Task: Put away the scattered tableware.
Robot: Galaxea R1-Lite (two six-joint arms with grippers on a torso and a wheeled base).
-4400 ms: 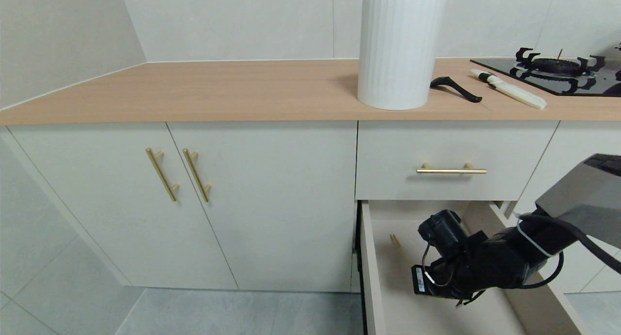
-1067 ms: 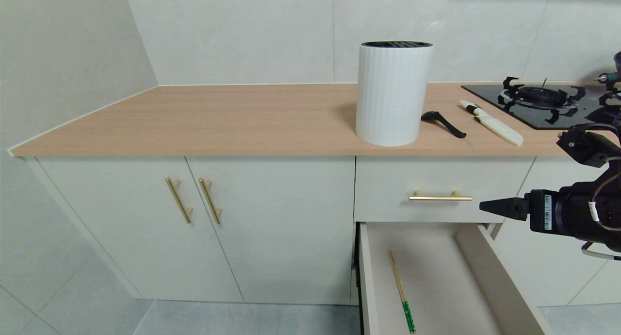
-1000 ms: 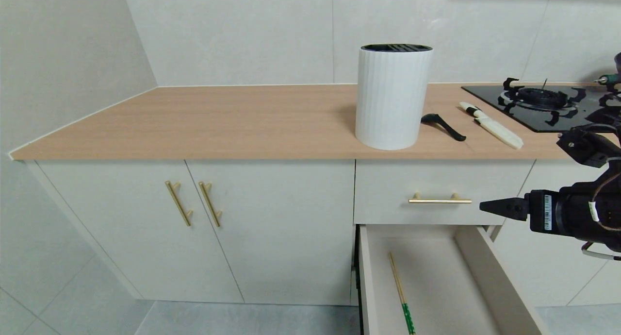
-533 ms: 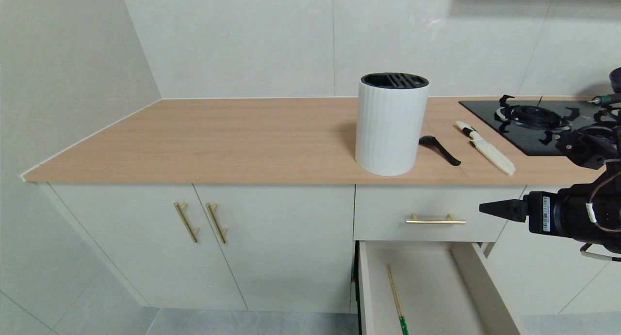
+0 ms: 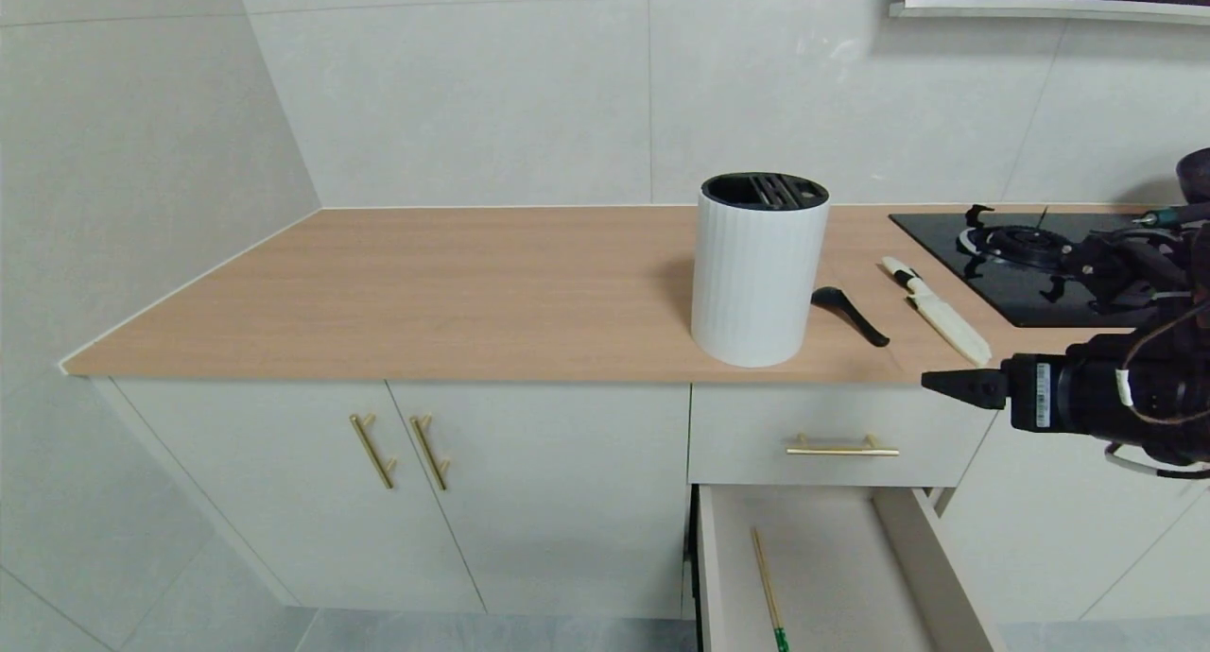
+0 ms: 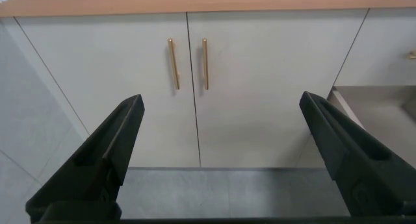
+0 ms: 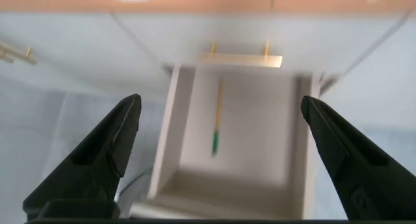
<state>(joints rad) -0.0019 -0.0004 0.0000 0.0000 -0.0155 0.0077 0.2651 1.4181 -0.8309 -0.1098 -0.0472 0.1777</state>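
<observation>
Wooden chopsticks (image 5: 766, 591) lie in the open drawer (image 5: 711, 576), low right, while a black spoon (image 5: 849, 312) and knife (image 5: 936, 310) sit on the counter (image 5: 473, 293), right of the white holder (image 5: 761, 269). Right gripper (image 5: 936, 382) hangs above the drawer, jaws spread and empty. Left gripper (image 6: 221, 100), likewise spread, faces the cabinet doors (image 6: 260, 87).

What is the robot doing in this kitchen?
It is tidying tableware. Wooden chopsticks with green ends lie in the open pale drawer. A black spoon and a white knife lie on the wooden countertop beside the white ribbed holder, not yet put away. The robot's right hand hangs open and empty near the counter edge, above the drawer.
</observation>
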